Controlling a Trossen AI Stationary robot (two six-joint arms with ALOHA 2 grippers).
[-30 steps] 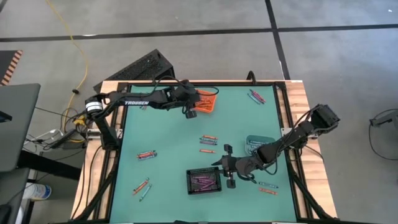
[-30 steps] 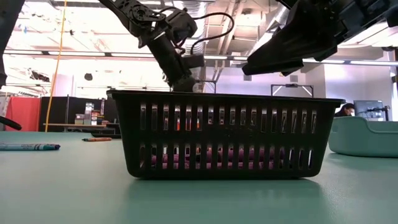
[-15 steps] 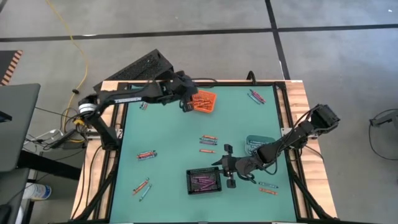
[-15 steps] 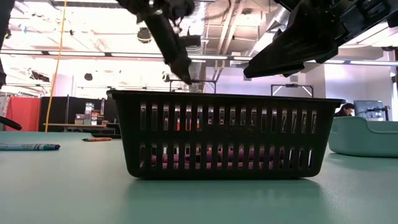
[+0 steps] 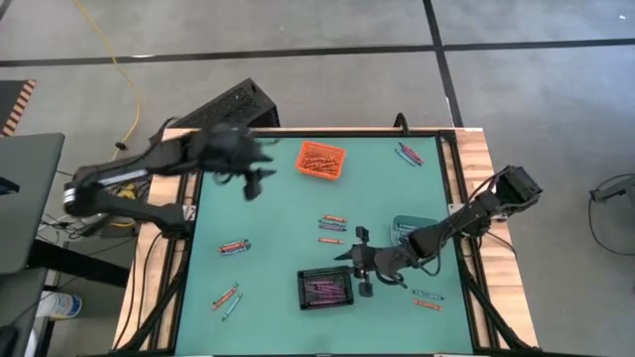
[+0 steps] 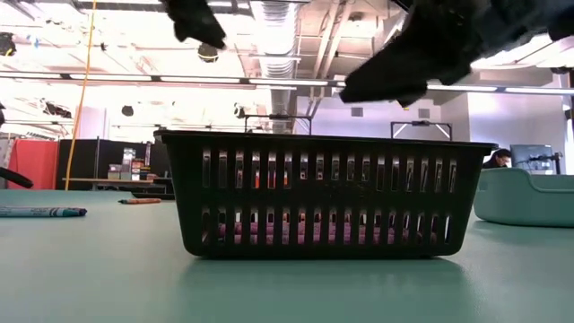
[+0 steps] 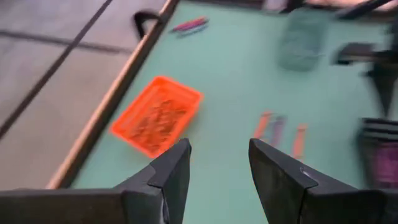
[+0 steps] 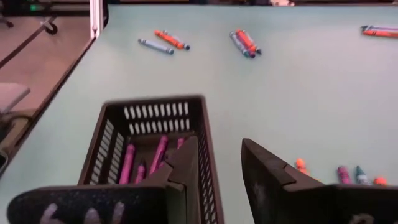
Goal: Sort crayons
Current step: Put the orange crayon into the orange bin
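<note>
Crayons lie scattered on the green table: a cluster mid-table (image 5: 332,221), a pair at the left (image 5: 234,246), another near the front left (image 5: 226,297), some at the far right (image 5: 407,153) and the near right (image 5: 428,299). Orange crayons fill the orange bin (image 5: 320,160), and purple crayons (image 8: 144,162) lie in the black bin (image 5: 325,289). My left gripper (image 7: 219,155) hangs open and empty above the table's far left part (image 5: 253,184). My right gripper (image 8: 217,155) stands open and empty at the black bin's right wall (image 5: 350,266).
A teal bin (image 5: 409,230) sits right of centre, under my right arm. In the low view the black bin (image 6: 323,193) fills the foreground, with the teal bin (image 6: 525,197) on one side and a blue crayon (image 6: 40,212) on the other. The table's wooden border (image 5: 481,178) frames the mat.
My left gripper has drawn back from over the orange bin toward the table's left edge, rising as it goes, and has rolled somewhat. The orange bin now shows uncovered in the high view.
</note>
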